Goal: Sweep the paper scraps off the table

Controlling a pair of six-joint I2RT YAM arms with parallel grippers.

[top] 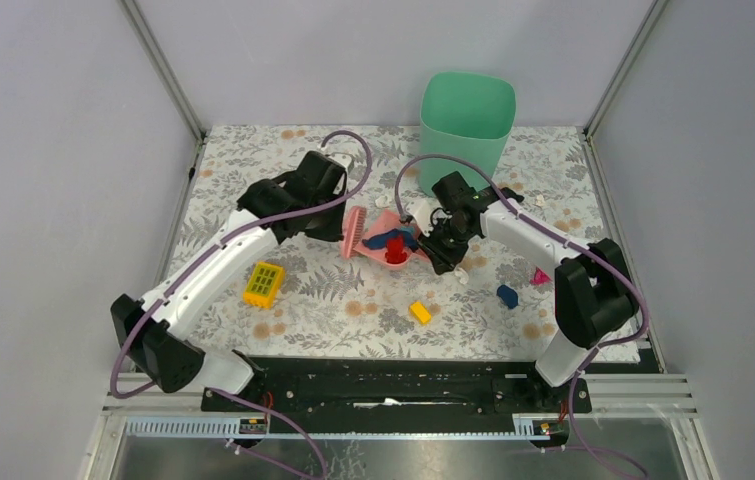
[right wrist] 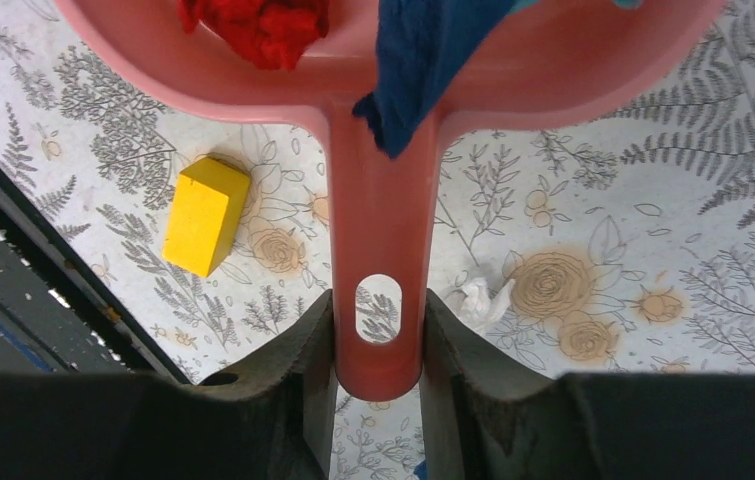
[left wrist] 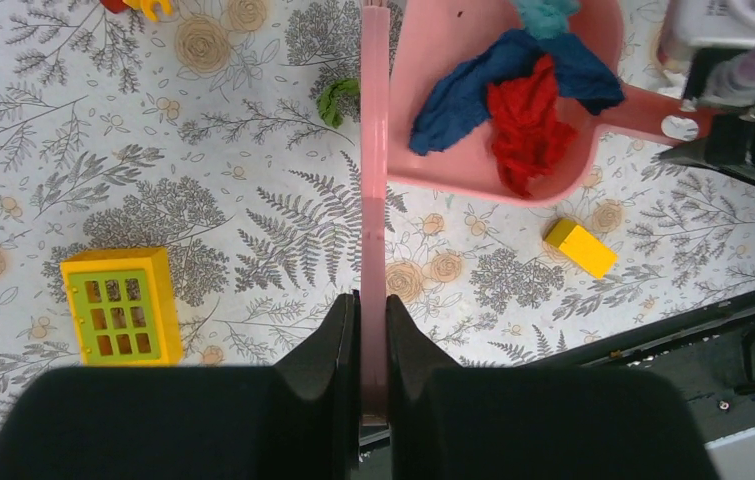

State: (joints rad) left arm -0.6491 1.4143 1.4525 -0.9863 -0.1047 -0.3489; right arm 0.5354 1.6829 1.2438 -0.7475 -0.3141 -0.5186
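Observation:
My left gripper [left wrist: 373,320] is shut on the thin handle of a pink brush [left wrist: 374,200], whose head lies beside the pink dustpan [top: 385,256] at mid-table. My right gripper [right wrist: 378,330] is shut on the dustpan's handle [right wrist: 378,200]. The pan [left wrist: 433,45] holds crumpled blue [left wrist: 463,95] and red [left wrist: 523,120] wads and a teal one. One white paper scrap [right wrist: 478,300] lies on the leaf-printed table [right wrist: 653,200] just right of my right fingers; it also shows in the top view [top: 462,278]. Other small white bits lie toward the back right and just behind the dustpan.
A green bin [top: 466,120] stands at the back. A yellow-green window brick [top: 264,283], a small yellow brick [top: 420,312], a blue piece [top: 507,295] and a pink piece [top: 539,276] lie on the table. A black rail [top: 393,385] runs along the near edge.

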